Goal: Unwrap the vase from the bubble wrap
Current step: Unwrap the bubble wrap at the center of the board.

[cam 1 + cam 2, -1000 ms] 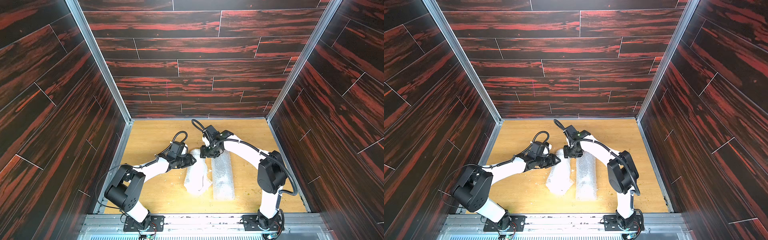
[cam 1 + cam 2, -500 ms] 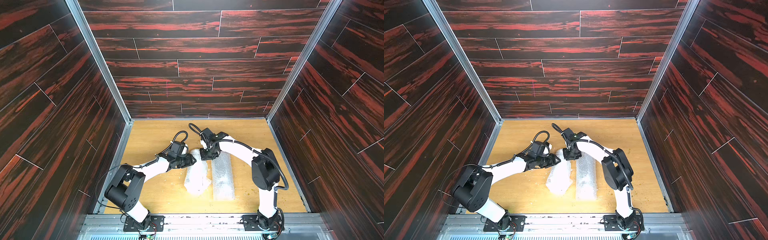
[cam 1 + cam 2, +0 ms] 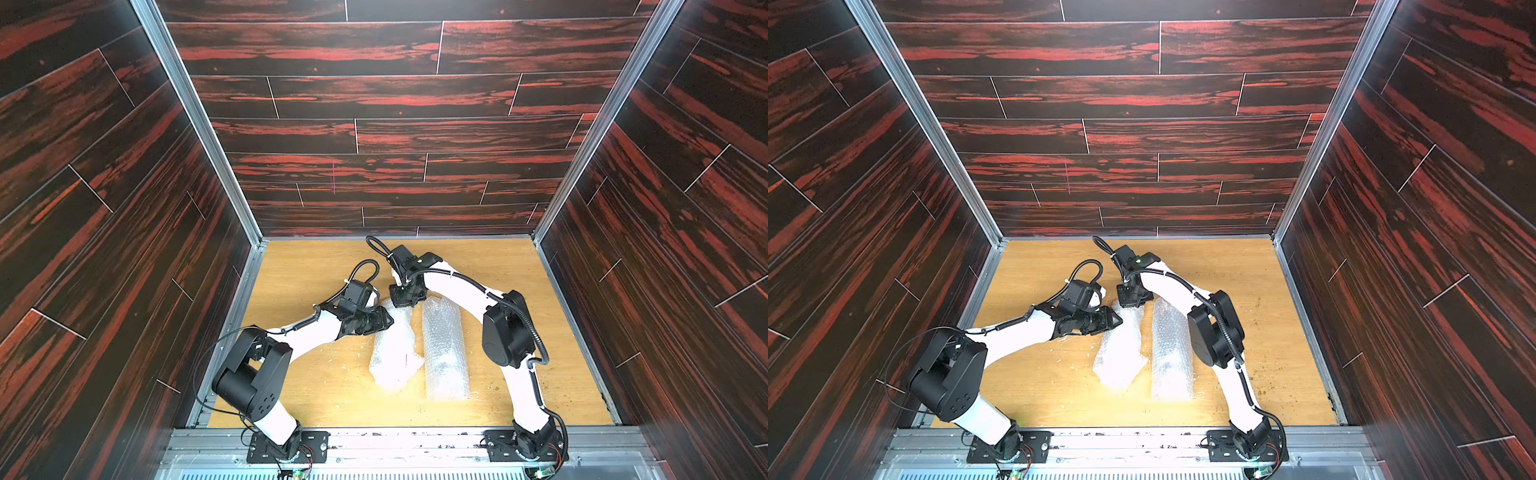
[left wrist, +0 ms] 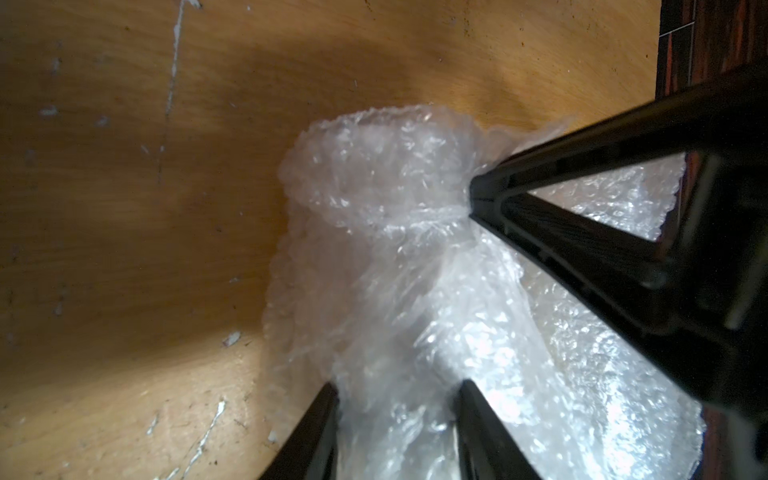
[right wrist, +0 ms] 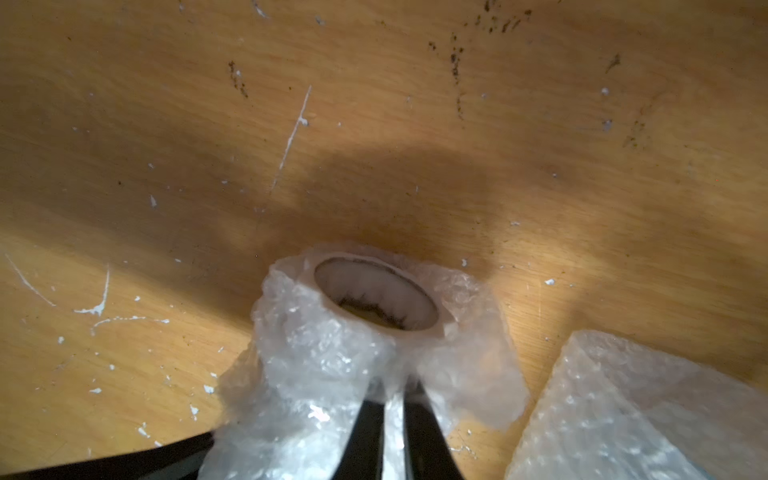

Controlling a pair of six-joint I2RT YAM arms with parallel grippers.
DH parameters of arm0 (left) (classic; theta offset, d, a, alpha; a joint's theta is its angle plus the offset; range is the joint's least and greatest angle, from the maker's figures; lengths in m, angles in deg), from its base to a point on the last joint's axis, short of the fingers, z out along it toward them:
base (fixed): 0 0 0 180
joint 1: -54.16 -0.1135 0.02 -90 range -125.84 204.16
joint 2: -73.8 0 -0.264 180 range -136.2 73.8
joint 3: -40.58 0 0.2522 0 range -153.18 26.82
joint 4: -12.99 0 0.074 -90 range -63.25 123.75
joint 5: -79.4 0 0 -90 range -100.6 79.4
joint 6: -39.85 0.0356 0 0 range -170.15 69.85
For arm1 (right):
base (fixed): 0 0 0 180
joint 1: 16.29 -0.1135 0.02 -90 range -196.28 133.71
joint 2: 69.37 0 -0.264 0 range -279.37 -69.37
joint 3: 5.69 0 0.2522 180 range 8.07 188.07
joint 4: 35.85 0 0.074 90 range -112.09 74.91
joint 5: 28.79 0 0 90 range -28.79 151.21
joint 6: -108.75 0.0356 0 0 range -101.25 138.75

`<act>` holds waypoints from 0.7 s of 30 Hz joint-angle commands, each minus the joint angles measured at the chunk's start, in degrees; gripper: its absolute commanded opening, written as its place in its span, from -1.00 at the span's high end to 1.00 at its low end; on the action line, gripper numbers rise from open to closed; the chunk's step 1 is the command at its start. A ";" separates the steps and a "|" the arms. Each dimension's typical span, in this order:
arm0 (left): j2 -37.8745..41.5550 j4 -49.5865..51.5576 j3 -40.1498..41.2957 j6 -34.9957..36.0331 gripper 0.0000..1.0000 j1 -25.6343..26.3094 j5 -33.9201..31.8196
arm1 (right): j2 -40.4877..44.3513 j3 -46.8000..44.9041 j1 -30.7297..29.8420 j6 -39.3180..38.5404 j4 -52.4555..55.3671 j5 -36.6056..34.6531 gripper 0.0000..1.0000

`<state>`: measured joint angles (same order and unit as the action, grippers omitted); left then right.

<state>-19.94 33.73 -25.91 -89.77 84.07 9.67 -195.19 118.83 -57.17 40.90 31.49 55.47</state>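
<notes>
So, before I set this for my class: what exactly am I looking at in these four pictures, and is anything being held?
Two white-and-black robot arms stand at a wooden table. Two pictures look down from overhead; the other two come from cameras on the arms' wrists. Two bubble-wrapped bundles lie side by side. The left gripper clasps the bubble wrap of one bundle, and the right gripper pinches that wrap near the end where the vase shows its white mouth. The second bundle lies untouched.
</notes>
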 commanded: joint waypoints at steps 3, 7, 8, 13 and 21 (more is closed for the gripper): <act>-4.97 11.30 4.35 0.25 0.09 0.76 -5.34 | 3.27 -4.41 -0.44 -0.14 1.58 -0.45 0.36; -4.97 11.84 4.21 1.07 0.09 0.76 -5.50 | 8.26 -11.52 -0.62 1.70 -0.79 1.73 0.25; -5.05 11.98 4.06 1.17 0.09 0.70 -5.54 | 8.62 -12.33 -0.69 1.84 -0.97 1.94 0.24; -5.40 12.11 3.61 1.38 0.09 0.76 -5.41 | 10.21 -13.02 -0.87 3.12 -1.71 2.65 0.08; -5.01 12.00 3.96 1.23 0.12 0.70 -5.51 | 11.36 -13.84 -0.87 2.79 -1.36 2.78 -0.01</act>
<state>-19.92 33.78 -25.89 -89.35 84.13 9.54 -187.37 106.22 -57.26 43.37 27.97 56.00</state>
